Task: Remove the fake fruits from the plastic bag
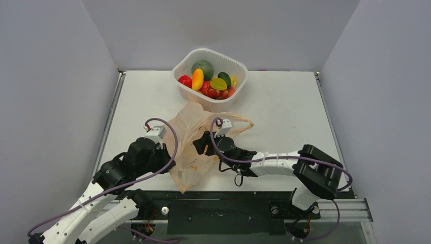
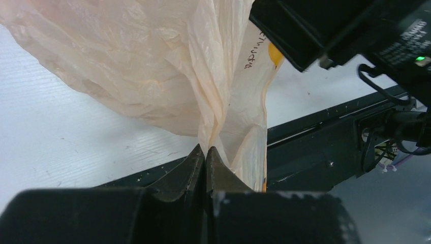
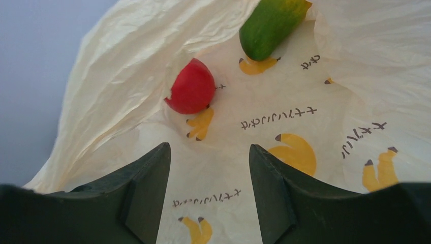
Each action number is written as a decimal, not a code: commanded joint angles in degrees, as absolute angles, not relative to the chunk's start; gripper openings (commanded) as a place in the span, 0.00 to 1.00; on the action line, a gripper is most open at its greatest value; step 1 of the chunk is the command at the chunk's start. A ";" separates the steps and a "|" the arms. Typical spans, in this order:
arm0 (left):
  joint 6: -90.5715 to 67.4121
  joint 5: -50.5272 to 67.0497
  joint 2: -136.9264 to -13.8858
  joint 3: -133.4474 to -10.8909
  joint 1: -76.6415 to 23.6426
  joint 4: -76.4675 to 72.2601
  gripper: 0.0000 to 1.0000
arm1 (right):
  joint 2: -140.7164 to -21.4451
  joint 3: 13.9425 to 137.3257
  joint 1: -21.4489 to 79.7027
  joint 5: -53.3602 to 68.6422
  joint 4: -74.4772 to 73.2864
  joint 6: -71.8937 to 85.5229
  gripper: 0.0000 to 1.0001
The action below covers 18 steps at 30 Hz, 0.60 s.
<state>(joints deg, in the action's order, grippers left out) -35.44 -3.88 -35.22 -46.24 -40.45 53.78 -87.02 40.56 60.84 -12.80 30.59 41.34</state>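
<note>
Plastic bag (image 1: 185,170): L gripper (image 2: 205,152) pressed shut, pinching a fold of its film by near table edge. R gripper (image 3: 208,157) sits inside bag mouth, jaws spread, nothing btwn them. Just ahead on the printed film lie red fake fruit (image 3: 192,87) & green-yellow fake fruit (image 3: 269,25). Beyond bag, white tub (image 1: 239,65) w/ fruit pile (image 1: 213,86) on table (image 1: 295,117).

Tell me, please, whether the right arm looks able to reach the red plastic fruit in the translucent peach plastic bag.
Probably yes: the right gripper faces into the translucent peach plastic bag, jaws apart, with the red plastic fruit uncovered ahead.
</note>
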 commanded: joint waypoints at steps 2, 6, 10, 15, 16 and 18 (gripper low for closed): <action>-36.58 0.56 -36.63 -47.74 -40.44 48.28 0.00 | -96.17 46.21 59.19 -16.16 44.42 46.97 0.53; -40.05 5.26 -37.75 -48.68 -40.43 44.10 0.00 | -101.20 49.19 58.01 -15.24 46.27 49.15 0.53; -42.97 9.27 -38.93 -49.78 -40.55 40.08 0.00 | -104.08 51.15 56.21 -9.48 47.83 49.92 0.57; -44.93 12.28 -41.33 -50.65 -40.60 35.00 0.00 | -108.97 53.03 56.41 1.18 52.09 48.95 0.64; -45.36 12.64 -42.37 -50.96 -40.60 34.55 0.00 | -109.68 53.29 56.51 1.95 53.50 49.59 0.67; -46.00 13.45 -44.06 -51.49 -40.53 33.31 0.00 | -111.14 53.10 57.04 3.39 55.94 50.34 0.70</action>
<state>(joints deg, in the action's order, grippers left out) -43.44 9.69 -41.52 -48.12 -40.45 40.45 -108.66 51.57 55.99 -3.88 47.35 48.99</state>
